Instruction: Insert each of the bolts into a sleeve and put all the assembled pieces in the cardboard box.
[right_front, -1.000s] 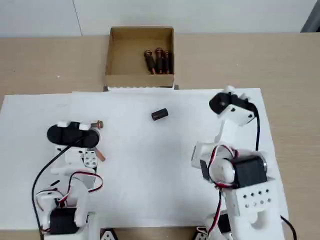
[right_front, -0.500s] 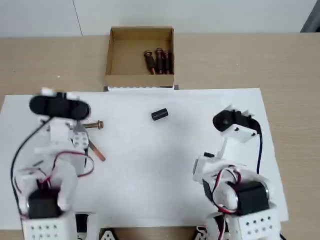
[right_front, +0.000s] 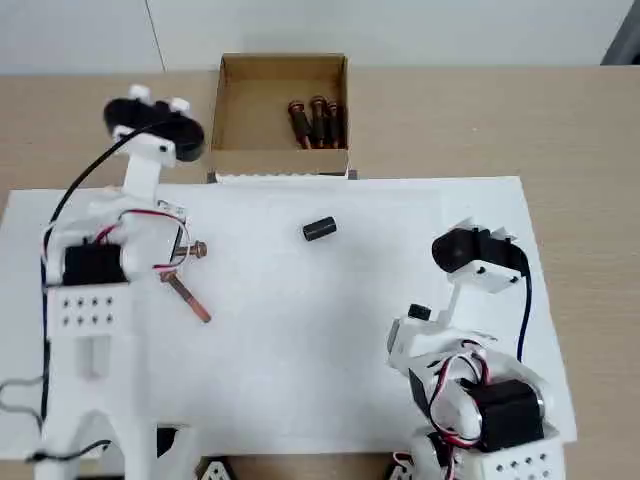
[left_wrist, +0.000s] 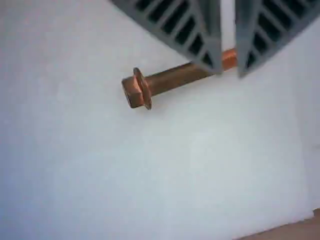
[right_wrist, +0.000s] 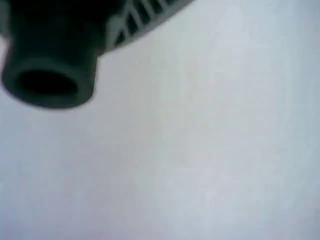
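Note:
A copper bolt (right_front: 192, 248) lies on the white paper (right_front: 300, 350). My left gripper (right_front: 177, 246) hangs right over its shaft. In the left wrist view the grey fingers (left_wrist: 200, 30) leave only a narrow slit between them, with the bolt (left_wrist: 165, 80) crossing under their tips and its head sticking out. A second bolt (right_front: 188, 298) lies just in front. At the front right, my right gripper (right_front: 411, 327) is shut on a black sleeve (right_wrist: 50, 65), whose open end faces the camera. A loose black sleeve (right_front: 319, 229) rests mid-paper. The cardboard box (right_front: 236, 110) holds several assembled pieces (right_front: 317, 121).
The paper (left_wrist: 150, 175) covers most of the wooden table (right_front: 500, 120). The box stands just beyond the paper's far edge. Open paper lies between the two arms.
The left arm has risen and stretched toward the box, bringing its gripper over the bolt. The right arm has drawn back toward the front edge. Bolts and the loose sleeve stayed put.

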